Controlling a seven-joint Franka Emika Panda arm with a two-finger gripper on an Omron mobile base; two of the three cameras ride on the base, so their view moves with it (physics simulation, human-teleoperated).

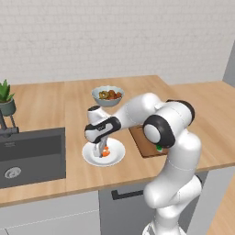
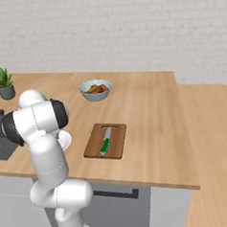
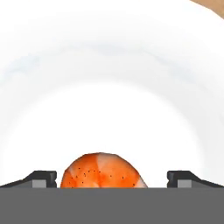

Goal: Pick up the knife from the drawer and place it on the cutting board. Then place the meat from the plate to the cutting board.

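Note:
The orange-red meat (image 3: 99, 171) lies on the white plate (image 3: 109, 78), between my gripper's (image 3: 111, 178) two spread fingertips; neither tip touches it. From the left base view my gripper (image 1: 102, 150) reaches down onto the plate (image 1: 117, 156), open, with the meat (image 1: 106, 152) just beside the fingers. The green-handled knife (image 2: 106, 141) lies along the dark-brown cutting board (image 2: 117, 145), right of the arm. The board (image 1: 143, 143) is partly hidden behind my arm in the left base view. A closed drawer front with a dark handle (image 2: 116, 194) sits below the counter edge.
A grey-blue bowl (image 1: 108, 95) of mixed food stands behind the plate. The dark sink (image 1: 32, 153) is set into the counter at left, with a potted plant (image 1: 6, 98) behind it. The white brick wall closes off the back of the wooden counter (image 2: 148, 108).

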